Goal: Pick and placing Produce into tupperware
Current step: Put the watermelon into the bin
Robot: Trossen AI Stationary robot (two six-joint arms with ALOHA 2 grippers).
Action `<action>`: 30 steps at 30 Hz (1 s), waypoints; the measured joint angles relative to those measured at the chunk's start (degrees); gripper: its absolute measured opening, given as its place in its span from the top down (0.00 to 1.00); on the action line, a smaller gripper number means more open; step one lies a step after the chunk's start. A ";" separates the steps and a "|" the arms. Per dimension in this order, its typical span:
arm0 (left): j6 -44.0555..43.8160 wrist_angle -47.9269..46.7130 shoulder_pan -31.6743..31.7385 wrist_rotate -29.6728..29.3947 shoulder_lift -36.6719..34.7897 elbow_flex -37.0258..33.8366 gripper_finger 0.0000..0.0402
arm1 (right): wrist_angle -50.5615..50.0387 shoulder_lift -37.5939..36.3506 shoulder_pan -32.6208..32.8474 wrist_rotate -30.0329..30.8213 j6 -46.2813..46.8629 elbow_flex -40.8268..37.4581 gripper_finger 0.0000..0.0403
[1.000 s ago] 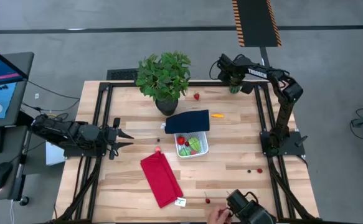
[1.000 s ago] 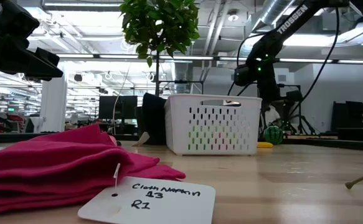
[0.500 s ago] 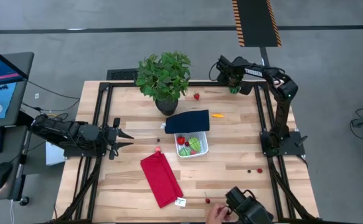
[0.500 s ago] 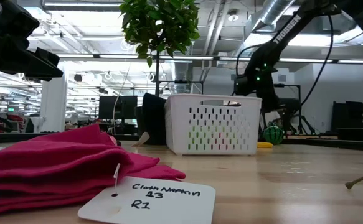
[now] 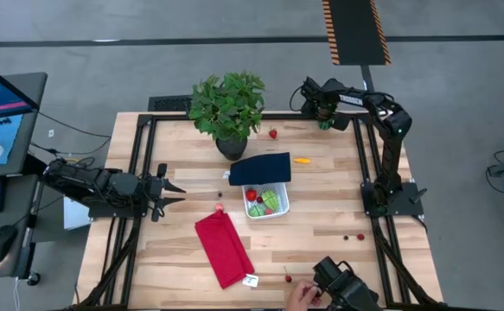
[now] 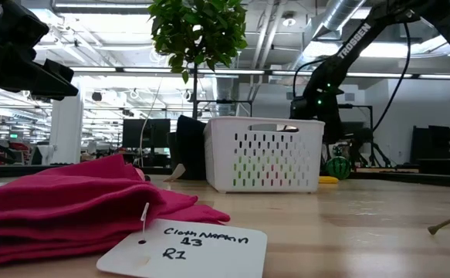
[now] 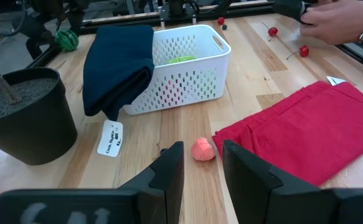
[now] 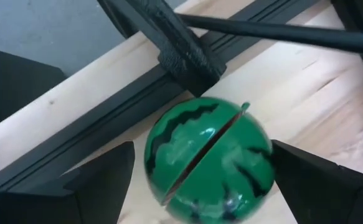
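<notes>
The striped green watermelon (image 8: 209, 158) rests on the wood in the table's far right corner, beside the black frame rail. My right gripper (image 5: 324, 122) points down over it, open, one finger on each side of it (image 8: 100, 180), with no touch that I can make out. The white tupperware (image 5: 266, 200) stands mid-table with green and red produce inside and a navy cover (image 5: 260, 168) draped over its far rim. An orange piece (image 5: 301, 160) and a strawberry (image 5: 273, 134) lie beyond it. My left gripper (image 5: 175, 192) waits at the left edge, open a little, holding nothing.
A potted plant (image 5: 227, 108) stands at the far middle. A red cloth (image 5: 224, 249) with a tag lies near the front. A pink piece (image 7: 202, 150) lies ahead of my left fingers. Small berries (image 5: 354, 237) lie at the right. A person's hand (image 5: 303, 295) works at the near edge.
My right gripper has come down toward the watermelon in the far right corner, staying open.
</notes>
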 joint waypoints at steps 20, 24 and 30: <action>0.00 0.00 0.00 0.00 0.00 0.00 0.75 | -0.18 -0.22 1.17 -5.65 -1.53 0.02 0.20; 0.00 0.00 -0.02 0.00 0.00 0.00 0.75 | -0.99 -0.40 2.67 -5.71 -0.64 0.00 0.21; -0.01 0.00 0.00 0.00 0.00 0.00 0.75 | -2.98 -3.75 6.01 -4.15 1.92 -0.02 0.25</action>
